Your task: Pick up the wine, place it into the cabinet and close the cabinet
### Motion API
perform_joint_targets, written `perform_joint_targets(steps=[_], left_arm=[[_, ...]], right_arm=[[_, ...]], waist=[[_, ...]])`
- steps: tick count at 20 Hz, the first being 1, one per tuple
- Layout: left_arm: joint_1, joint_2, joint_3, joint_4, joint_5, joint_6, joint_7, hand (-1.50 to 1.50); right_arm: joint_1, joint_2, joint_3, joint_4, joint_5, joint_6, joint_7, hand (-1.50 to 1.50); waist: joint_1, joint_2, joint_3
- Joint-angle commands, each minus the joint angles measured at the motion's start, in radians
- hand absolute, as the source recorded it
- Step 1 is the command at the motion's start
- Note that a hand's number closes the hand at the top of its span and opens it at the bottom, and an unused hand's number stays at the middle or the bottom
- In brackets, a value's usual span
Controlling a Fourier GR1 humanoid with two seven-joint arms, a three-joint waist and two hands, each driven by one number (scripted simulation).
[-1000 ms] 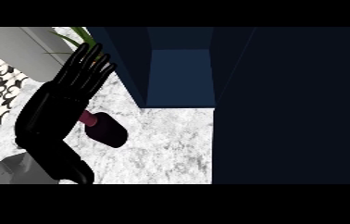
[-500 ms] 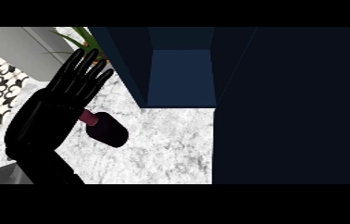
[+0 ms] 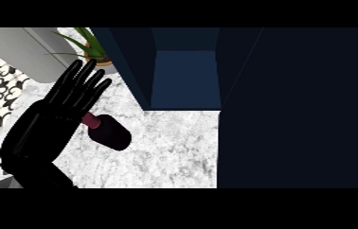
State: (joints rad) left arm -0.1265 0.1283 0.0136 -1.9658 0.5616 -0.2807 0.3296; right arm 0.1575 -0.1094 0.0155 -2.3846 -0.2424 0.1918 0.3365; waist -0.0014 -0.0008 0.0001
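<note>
Wine (image 3: pixel 108 133) lies just below straight fingers (image 3: pixel 80 83) of the left hand (image 3: pixel 59 113).

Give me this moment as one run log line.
left hand: open, over wine | wine: on counter | cabinet: open | right hand: unseen

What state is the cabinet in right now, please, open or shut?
Open: the cabinet shows its blue interior, no door across it; the wine is outside on the counter.
</note>
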Motion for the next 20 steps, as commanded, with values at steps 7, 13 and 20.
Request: perform_joint_targets(steps=[7, 13, 20], left_arm=[[0.009, 0.011, 0.056, 0.091, -0.064, -0.036, -0.06, -1.5], [0.062, 0.024, 0.092, 0.143, -0.084, -0.114, -0.127, -1.5], [0.008, 0.099, 0.177, 0.246, -0.044, -0.163, -0.115, -1.5]], right_arm=[[-0.064, 0.028, 0.042, -0.11, 0.042, -0.073, 0.139, -1.5], [-0.041, 0.004, -0.022, -0.052, -0.016, 0.008, 0.08, -1.5], [-0.072, 0.018, -0.047, 0.044, -0.011, 0.029, 0.016, -1.5]], waist=[[-0.002, 0.0, 0.0], [-0.001, 0.0, 0.0], [0.0, 0.001, 0.0]])
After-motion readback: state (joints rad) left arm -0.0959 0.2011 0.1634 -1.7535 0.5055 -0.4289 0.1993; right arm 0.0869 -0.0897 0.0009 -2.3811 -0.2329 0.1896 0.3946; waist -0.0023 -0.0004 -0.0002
